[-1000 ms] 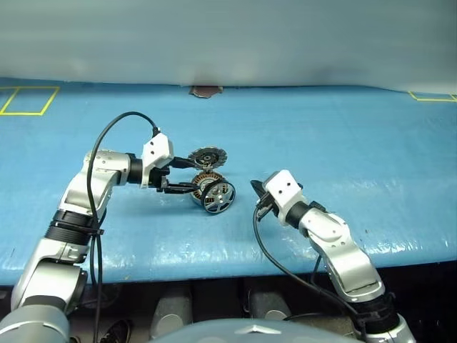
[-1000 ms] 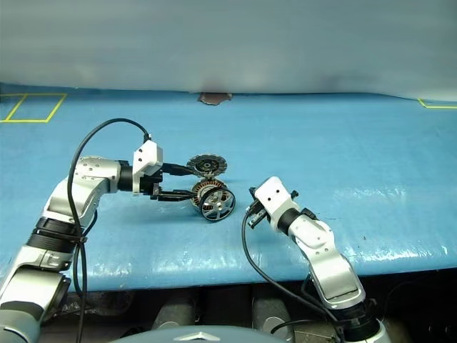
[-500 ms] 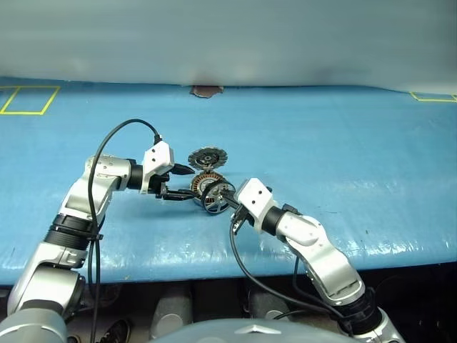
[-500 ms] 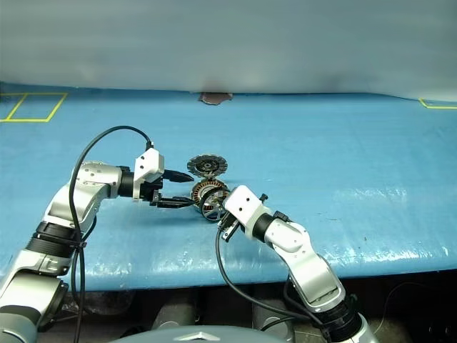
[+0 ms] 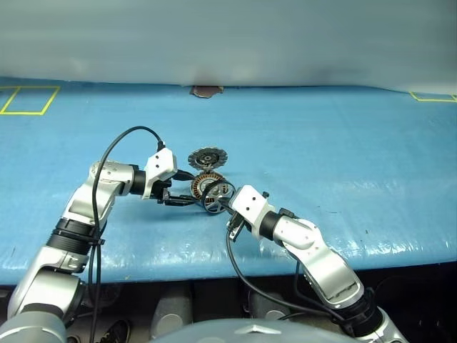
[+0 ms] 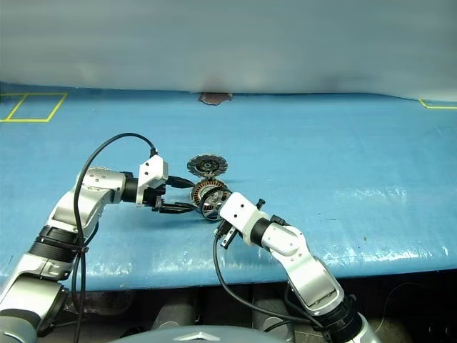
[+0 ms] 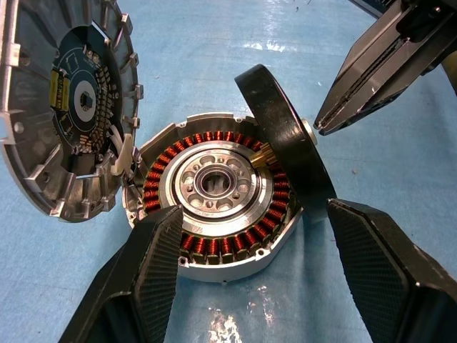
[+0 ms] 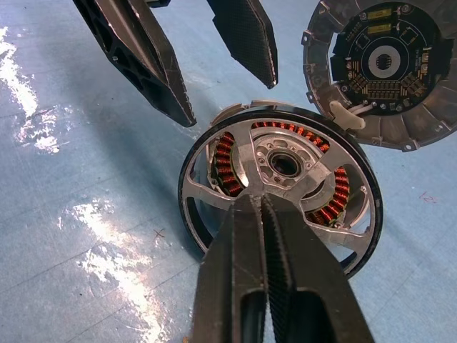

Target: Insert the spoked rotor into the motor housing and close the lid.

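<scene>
The motor housing [image 7: 214, 207], a shallow cup ringed with copper windings, lies on the blue table. Its lid [image 7: 64, 107] stands swung open at the housing's edge. The spoked rotor [image 8: 246, 161] stands tilted on its rim against the housing, and the windings show through its spokes. My left gripper [image 7: 253, 211] is open, with one finger [image 7: 150, 279] on each side of the housing. My right gripper [image 8: 258, 200] is shut, its tips right at the rotor's lower spoke beside the hub. In the left eye view the rotor [image 5: 216, 196] sits between the two wrists.
The blue table cover [image 5: 343, 157] stretches wide to the right and far side. Yellow tape marks [image 5: 28, 100] lie at the far left and far right corners. A small brown patch [image 5: 206, 91] sits at the far edge. The table's front edge [image 5: 214, 268] runs close below the arms.
My right arm has swung in from the right, and its shut tips now meet the rotor. The left gripper has moved a little lower; the housing and lid have stayed put.
</scene>
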